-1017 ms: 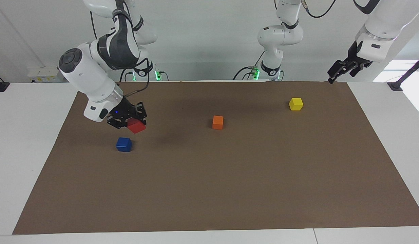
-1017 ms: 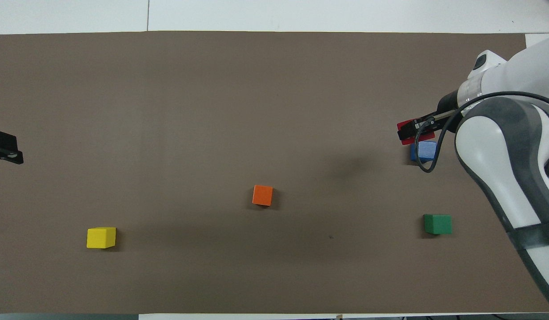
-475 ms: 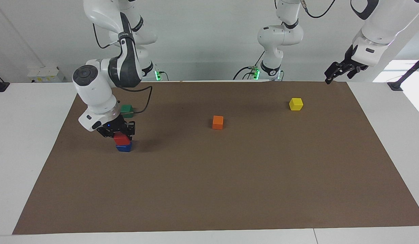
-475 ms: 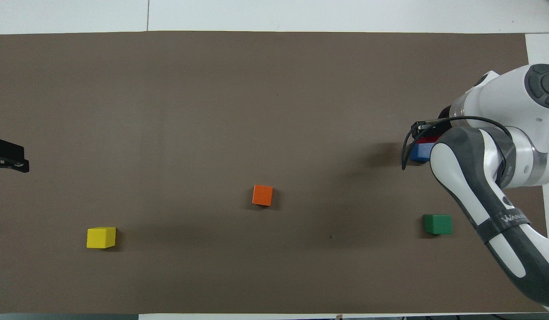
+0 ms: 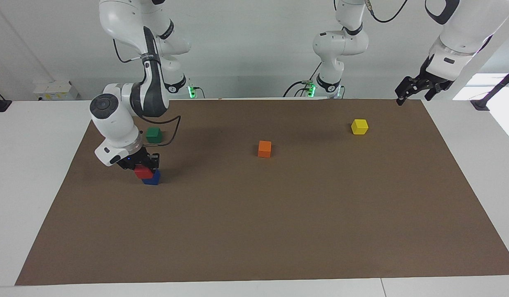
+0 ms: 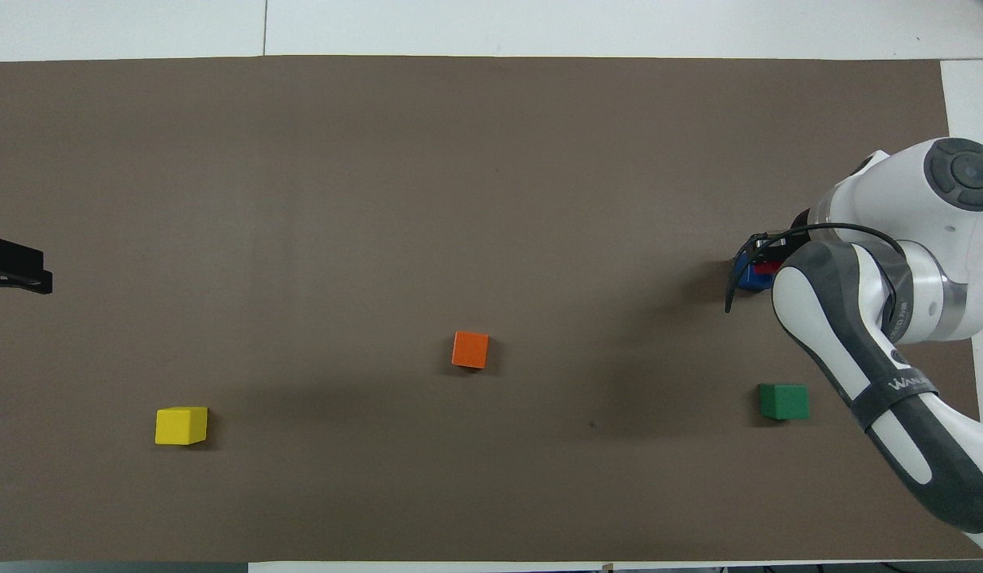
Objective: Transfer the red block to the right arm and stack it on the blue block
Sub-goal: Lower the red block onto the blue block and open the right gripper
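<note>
My right gripper (image 5: 142, 167) is low over the mat toward the right arm's end, with a blue light at its wrist. It is shut on the red block (image 5: 142, 172). The red block is held just above the blue block (image 5: 153, 178), shifted off its top toward the right arm's end. In the overhead view the right arm hides most of the pair; only a sliver of the red block (image 6: 766, 268) and an edge of the blue block (image 6: 749, 275) show under the gripper (image 6: 766, 253). My left gripper (image 5: 413, 98) is open and empty, waiting high over the mat's corner at the left arm's end (image 6: 17, 270).
A green block (image 5: 153, 135) (image 6: 783, 400) lies nearer to the robots than the blue block. An orange block (image 5: 264, 149) (image 6: 470, 349) lies mid-mat. A yellow block (image 5: 359, 126) (image 6: 181, 425) lies toward the left arm's end. A brown mat (image 5: 279, 231) covers the table.
My right gripper came down with the red block and brought it just above the blue block. It then sank a little lower and shifted toward the right arm's end. The left gripper barely moved.
</note>
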